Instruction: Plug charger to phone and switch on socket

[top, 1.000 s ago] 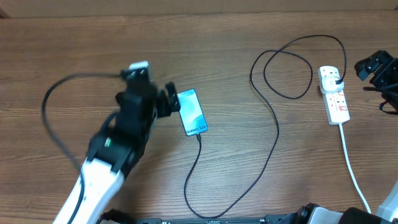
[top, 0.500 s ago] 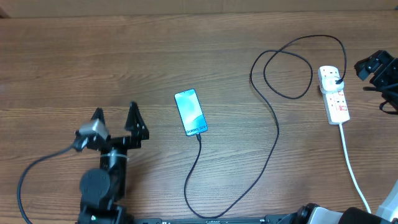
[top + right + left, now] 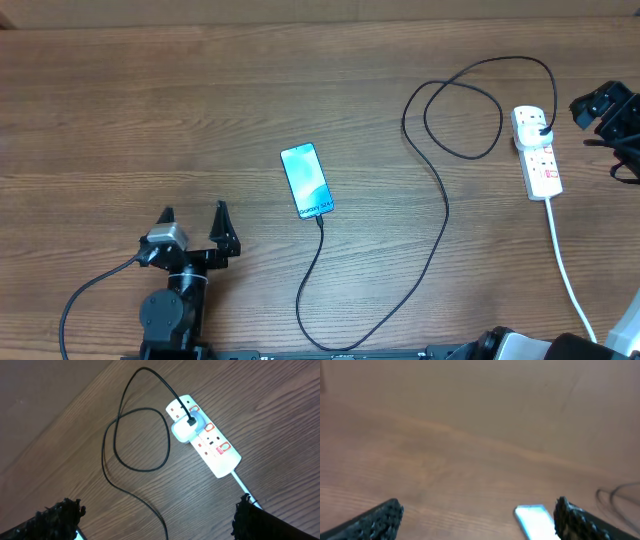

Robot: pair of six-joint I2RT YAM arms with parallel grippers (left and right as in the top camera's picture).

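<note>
Left claw (image 3: 193, 213) is held wide open and empty near the phone (image 3: 306, 180), while right claw (image 3: 155, 511) is held open far from it.

furniture: wooden table (image 3: 150, 100), mid-brown, grain running left to right, long plank seams across its top | wall (image 3: 495, 395): plain pale beige, rising just behind the table's far edge, blurred in the left wrist view | light: soft and even over the table, shadows faint
</note>
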